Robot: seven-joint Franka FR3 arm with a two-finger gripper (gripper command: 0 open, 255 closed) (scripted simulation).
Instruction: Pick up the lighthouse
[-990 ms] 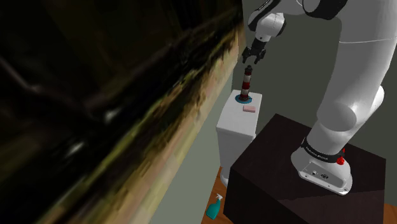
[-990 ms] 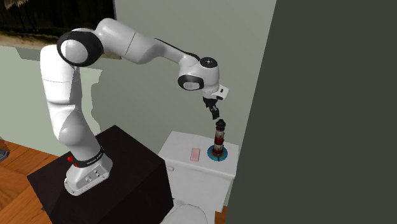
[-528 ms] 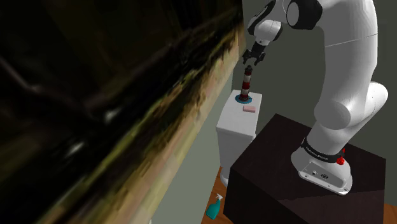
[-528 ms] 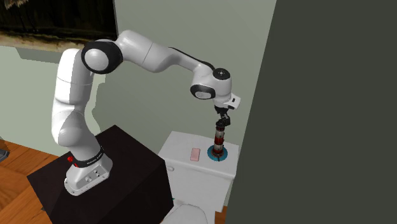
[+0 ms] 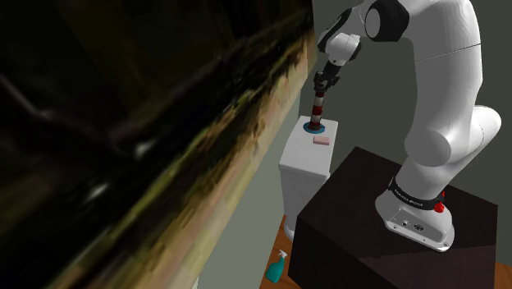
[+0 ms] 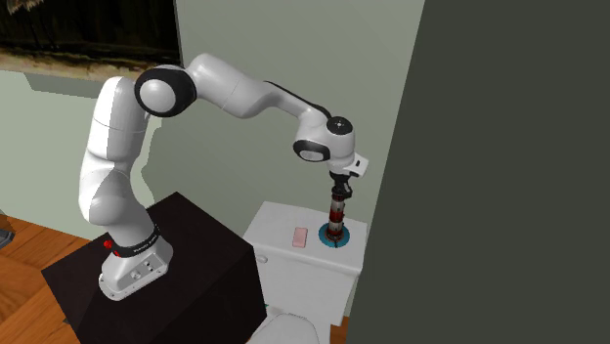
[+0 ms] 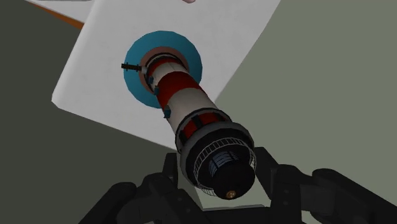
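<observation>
One hand [image 7: 218, 170] around lighthouse [image 7: 182, 90] top, contact unclear

The all-black pincer [image 6: 340, 188] sits at the top of the upright red-and-white striped lighthouse [image 6: 335, 217] on the white toilet tank [image 6: 277, 225], near a small pink block [image 6: 300, 236].

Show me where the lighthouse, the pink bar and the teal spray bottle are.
lighthouse [image 5: 317, 111], shoulder view, on its striped tower.
pink bar [image 5: 322, 141], shoulder view, on its top face.
teal spray bottle [image 5: 275, 271], shoulder view, on its body.
</observation>
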